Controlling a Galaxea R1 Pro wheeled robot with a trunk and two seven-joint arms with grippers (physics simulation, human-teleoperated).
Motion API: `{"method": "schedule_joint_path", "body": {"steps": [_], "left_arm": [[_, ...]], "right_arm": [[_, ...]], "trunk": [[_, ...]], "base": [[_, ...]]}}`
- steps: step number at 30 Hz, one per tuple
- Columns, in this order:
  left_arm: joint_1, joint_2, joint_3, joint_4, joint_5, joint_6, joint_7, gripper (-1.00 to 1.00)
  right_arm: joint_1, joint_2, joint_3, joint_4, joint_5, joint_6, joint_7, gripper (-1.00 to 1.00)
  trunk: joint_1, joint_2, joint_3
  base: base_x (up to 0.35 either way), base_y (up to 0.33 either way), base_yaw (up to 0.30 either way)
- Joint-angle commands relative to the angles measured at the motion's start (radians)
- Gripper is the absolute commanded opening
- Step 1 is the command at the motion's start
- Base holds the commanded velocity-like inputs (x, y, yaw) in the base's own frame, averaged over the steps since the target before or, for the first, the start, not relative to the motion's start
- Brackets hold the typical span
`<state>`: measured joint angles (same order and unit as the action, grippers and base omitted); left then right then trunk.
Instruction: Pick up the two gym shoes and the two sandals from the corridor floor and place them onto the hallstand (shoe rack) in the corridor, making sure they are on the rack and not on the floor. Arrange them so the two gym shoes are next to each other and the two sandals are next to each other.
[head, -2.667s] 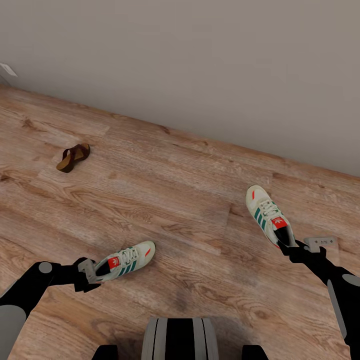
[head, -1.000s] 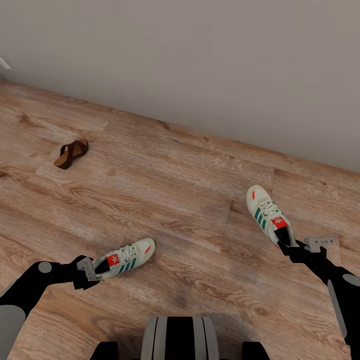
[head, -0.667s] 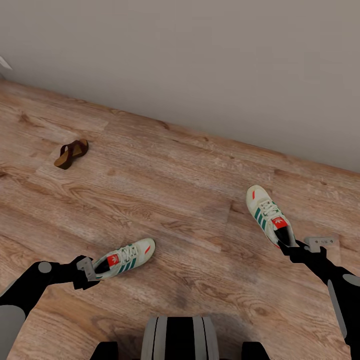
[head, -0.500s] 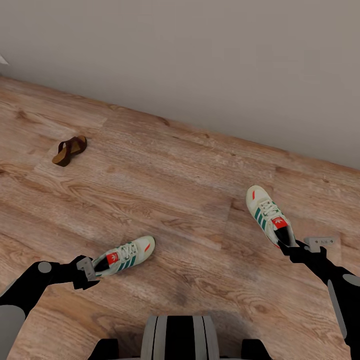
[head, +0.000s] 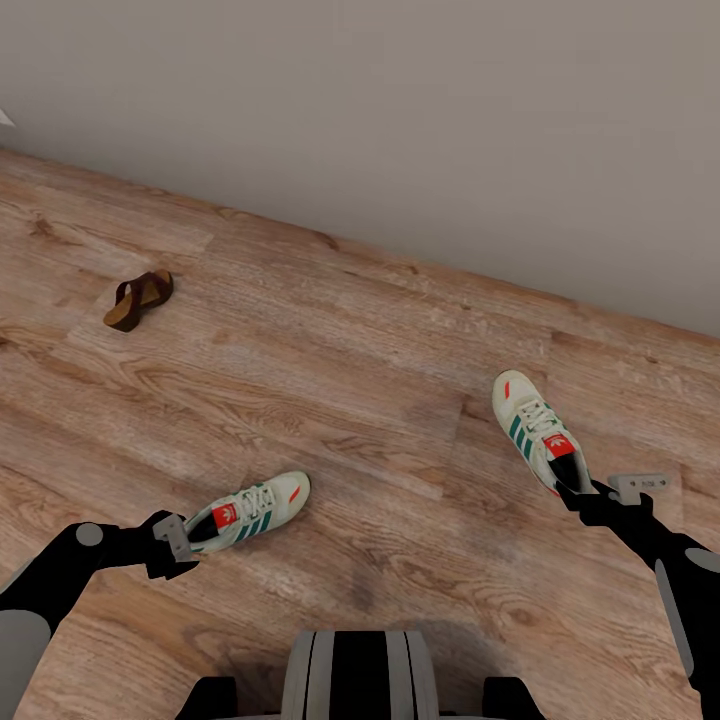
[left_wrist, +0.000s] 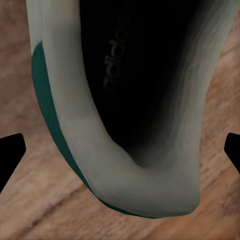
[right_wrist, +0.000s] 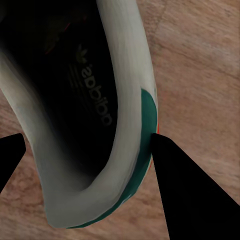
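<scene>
you hold one gym shoe in your right hand: your left hand (head: 178, 537) is open around the heel of the left shoe (head: 252, 511), your right hand (head: 580, 490) grips the heel of the right shoe (head: 534, 430). one sandal (head: 138, 299) lies on the floor (head: 360, 400) well away, near the wall. nothing is racked yet.

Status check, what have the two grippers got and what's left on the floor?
Left gripper at heel of one gym shoe, right gripper at heel of the other. One sandal on the corridor floor. Path open.
</scene>
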<state>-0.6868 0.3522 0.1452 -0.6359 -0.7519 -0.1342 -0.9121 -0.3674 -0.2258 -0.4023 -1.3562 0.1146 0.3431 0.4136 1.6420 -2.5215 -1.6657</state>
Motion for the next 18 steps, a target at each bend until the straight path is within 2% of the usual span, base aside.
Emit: {"method": "schedule_joint_path", "body": {"steps": [1,18], "left_arm": [[0.000,-0.001,0.005,-0.001,-0.011,-0.009,-0.003,1.00],[0.000,-0.002,0.004,-0.001,-0.010,-0.010,-0.001,1.00]], "right_arm": [[-0.001,0.000,-0.002,-0.001,0.009,0.004,0.008,-1.00],[-0.001,0.000,-0.002,-0.001,0.010,0.004,0.008,-1.00]], "trunk": [[0.000,0.000,-0.001],[0.000,0.000,-0.001]], "base": [[0.000,0.000,0.000],[0.024,0.000,0.000]]}}
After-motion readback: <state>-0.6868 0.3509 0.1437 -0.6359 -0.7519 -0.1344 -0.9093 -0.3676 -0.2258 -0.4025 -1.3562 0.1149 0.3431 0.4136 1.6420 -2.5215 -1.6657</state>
